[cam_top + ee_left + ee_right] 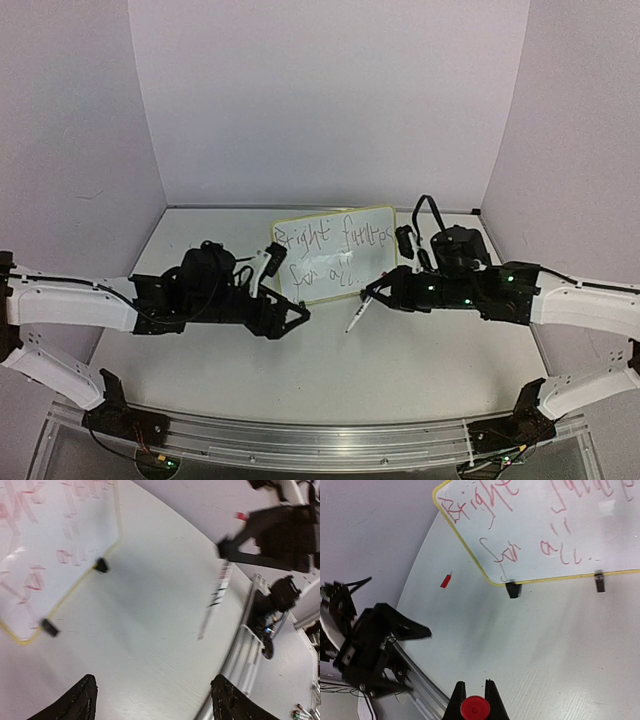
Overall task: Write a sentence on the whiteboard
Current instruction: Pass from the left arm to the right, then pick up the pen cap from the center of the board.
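Note:
The whiteboard [335, 252] stands upright at the middle of the table, yellow-rimmed, on two black clip feet. The sentence [330, 240] is scrawled on it in two lines; in the right wrist view the sentence [520, 510] reads in red on the whiteboard [600, 535]. My right gripper [378, 292] is in front of the board's right half, shut on a white marker [358, 313] whose tip points down-left. The marker's red end [474, 708] sits between that gripper's [474, 682] jaws. My left gripper [297, 318] hangs open and empty below the board's left corner. Its fingers [82, 700] stand wide apart over bare table.
An aluminium rail [320, 440] runs along the near table edge. A small red scrap [446, 581] lies on the table near the left wall. In the left wrist view the marker [215, 600] and right gripper [272, 535] hang to the right of the whiteboard [50, 545].

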You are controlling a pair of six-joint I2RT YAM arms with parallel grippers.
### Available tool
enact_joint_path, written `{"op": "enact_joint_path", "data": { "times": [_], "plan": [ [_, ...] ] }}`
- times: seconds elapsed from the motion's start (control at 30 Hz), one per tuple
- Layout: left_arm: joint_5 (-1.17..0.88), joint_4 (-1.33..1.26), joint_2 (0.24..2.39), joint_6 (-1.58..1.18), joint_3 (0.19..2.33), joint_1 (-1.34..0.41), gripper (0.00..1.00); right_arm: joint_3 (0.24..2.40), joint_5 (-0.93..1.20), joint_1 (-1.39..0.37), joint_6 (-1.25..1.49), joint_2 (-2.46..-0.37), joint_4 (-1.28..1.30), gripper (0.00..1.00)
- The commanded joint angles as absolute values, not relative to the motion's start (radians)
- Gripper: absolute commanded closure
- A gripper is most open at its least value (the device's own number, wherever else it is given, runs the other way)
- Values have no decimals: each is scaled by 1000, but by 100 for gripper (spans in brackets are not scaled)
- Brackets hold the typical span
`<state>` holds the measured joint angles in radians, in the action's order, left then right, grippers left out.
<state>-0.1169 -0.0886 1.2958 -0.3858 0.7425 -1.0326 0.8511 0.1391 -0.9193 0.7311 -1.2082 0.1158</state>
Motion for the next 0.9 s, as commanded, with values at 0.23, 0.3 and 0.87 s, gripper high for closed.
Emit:
{"op": "enact_joint_path", "data": {
  "times": [0.23, 0.3, 0.87],
  "plan": [
    [-178, 284, 1352, -254, 720, -411, 22, 809, 13, -790, 699, -1037, 269, 100],
    [-198, 294, 1436, -256, 758, -385, 25, 805, 17, -787, 699, -1031, 270, 100],
    [-150, 318, 1594, -280, 809, -383, 59, 792, 27, -781, 700, -1043, 270, 100]
  ]
}}
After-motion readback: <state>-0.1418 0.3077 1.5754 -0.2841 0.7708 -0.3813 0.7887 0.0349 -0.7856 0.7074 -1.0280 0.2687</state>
